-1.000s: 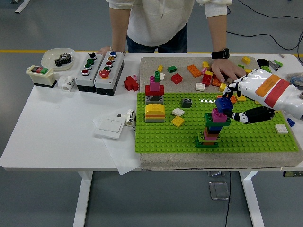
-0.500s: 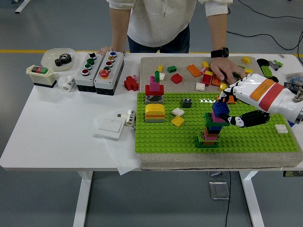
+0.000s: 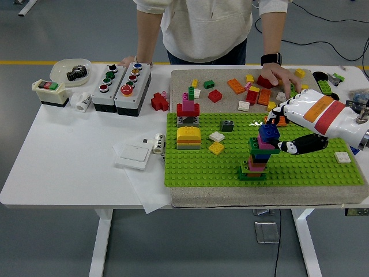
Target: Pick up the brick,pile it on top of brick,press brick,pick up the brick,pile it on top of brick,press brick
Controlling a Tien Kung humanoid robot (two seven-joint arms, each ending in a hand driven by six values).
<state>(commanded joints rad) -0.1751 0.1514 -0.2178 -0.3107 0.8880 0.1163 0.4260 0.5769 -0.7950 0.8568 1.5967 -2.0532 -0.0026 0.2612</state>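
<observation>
Green baseplate (image 3: 323, 171); right hand (image 3: 281, 130) pinching blue brick (image 3: 268, 133) atop brick stack (image 3: 257, 158).

My right hand (image 3: 288, 124) is no longer carrying the blue brick (image 3: 268, 133) above the brick tower (image 3: 257, 156); the brick is now sitting on the tower's top, covering the magenta brick, with my fingers (image 3: 277, 112) closing over it and my thumb (image 3: 304, 144) alongside. The person's hand (image 3: 279, 75) is shifting farther back among the loose bricks (image 3: 249, 92).
</observation>
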